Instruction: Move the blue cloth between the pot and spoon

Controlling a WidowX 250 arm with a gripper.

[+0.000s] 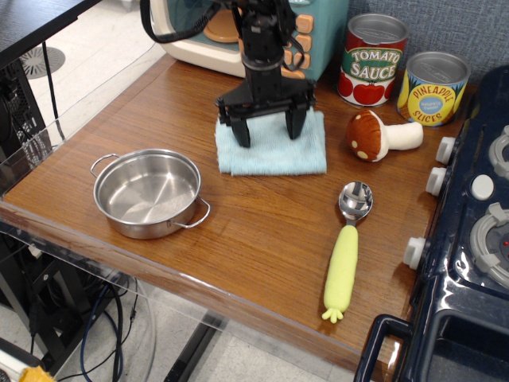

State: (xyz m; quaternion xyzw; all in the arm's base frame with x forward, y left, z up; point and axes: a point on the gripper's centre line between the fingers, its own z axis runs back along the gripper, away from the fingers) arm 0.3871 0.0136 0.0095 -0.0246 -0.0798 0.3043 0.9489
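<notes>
The blue cloth (274, 153) lies flat on the wooden table, right of and a little behind the pot (148, 193), and left of and behind the spoon (347, 248). The pot is shiny steel with two wire loop handles and stands near the front left edge. The spoon has a metal bowl and a yellow-green corn-shaped handle pointing to the front. My gripper (268, 129) stands upright on the cloth's rear half, jaws spread wide, both fingertips (242, 135) down on the cloth. The fingers grip nothing between them.
A plush mushroom (380, 135) lies just right of the cloth. A tomato sauce can (374, 60) and a pineapple can (433, 87) stand at the back right. A toy microwave (246, 32) is behind the gripper. A toy stove (469, 239) lines the right side.
</notes>
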